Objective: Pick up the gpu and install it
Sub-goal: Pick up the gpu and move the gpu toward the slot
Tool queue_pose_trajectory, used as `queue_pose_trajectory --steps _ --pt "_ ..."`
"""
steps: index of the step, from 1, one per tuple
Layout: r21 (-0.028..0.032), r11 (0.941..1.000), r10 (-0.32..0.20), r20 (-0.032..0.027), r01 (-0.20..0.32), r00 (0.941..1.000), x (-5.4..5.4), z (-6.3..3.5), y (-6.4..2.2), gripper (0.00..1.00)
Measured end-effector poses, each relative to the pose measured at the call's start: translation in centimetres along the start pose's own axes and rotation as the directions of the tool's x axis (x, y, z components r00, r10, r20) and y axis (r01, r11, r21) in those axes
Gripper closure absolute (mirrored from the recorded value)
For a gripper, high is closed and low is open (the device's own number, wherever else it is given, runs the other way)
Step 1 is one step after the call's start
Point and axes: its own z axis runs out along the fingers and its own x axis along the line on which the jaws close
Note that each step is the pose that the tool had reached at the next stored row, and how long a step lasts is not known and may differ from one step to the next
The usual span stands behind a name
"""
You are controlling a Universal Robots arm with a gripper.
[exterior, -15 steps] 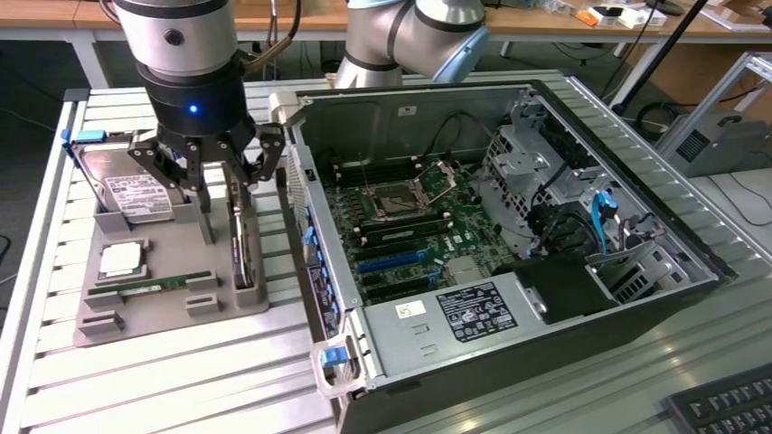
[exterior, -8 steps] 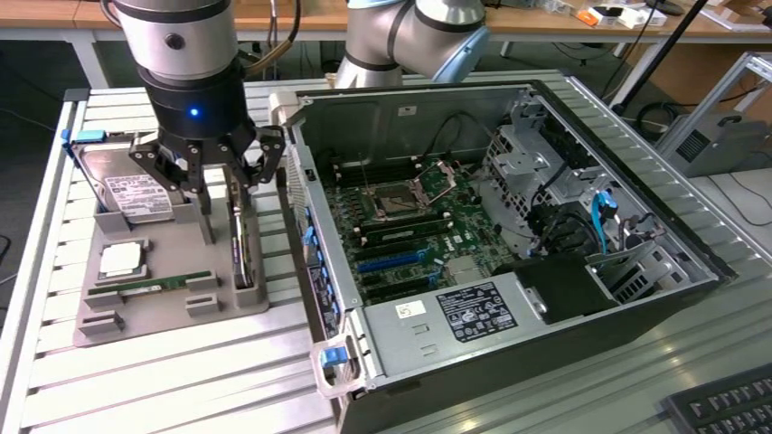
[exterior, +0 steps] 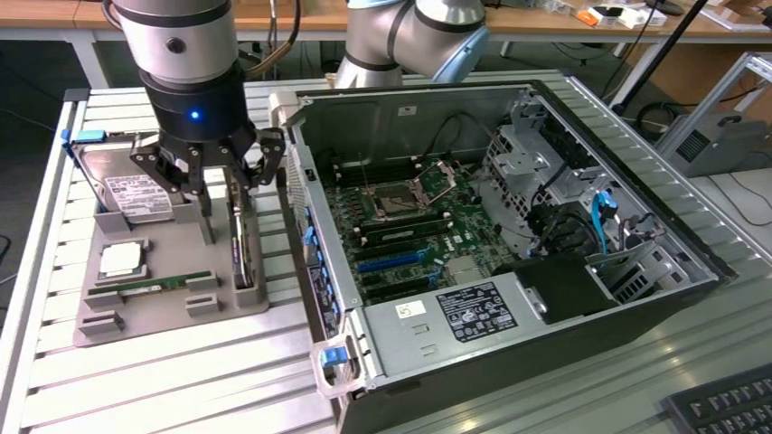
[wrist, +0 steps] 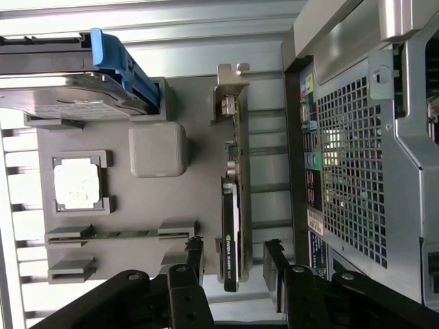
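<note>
Green board edge up, the gpu (wrist: 232, 205) stands on its long side in a slot of the grey parts tray (wrist: 137, 199), its silver bracket (wrist: 230, 92) at the end away from the end effector (wrist: 234, 264). The tray also carries a hard drive (wrist: 68, 75) with a blue handle, a processor (wrist: 77, 184) and 1 RAM stick (wrist: 120, 234).

The step in hand looks like the approach for the pick. The end effector is spread wide, with 1 finger on each side of the card's dark end. Neither pad appears to touch it, so nothing is held. In the exterior view the arm hangs over the tray, and the card sits on the side of the tray nearest the open computer case (exterior: 410, 90).

As a judgement, the grasp calls for square alignment. The card is thin and upright, so the pads should meet its 2 flat faces evenly, or it may tip in its slot.

Tray and case rest on a bench (exterior: 181, 389) of ribbed aluminium slats. A keyboard (exterior: 724, 407) sits at the corner on the exterior view's right. Behind are wooden desks and loose cables
</note>
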Motion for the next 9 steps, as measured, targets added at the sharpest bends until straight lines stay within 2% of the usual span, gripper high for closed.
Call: queue_pose_trajectory --steps 9 --pt "0.0006 1.0000 0.000 0.0001 0.000 1.0000 0.01 0.38 0.00 0.52"
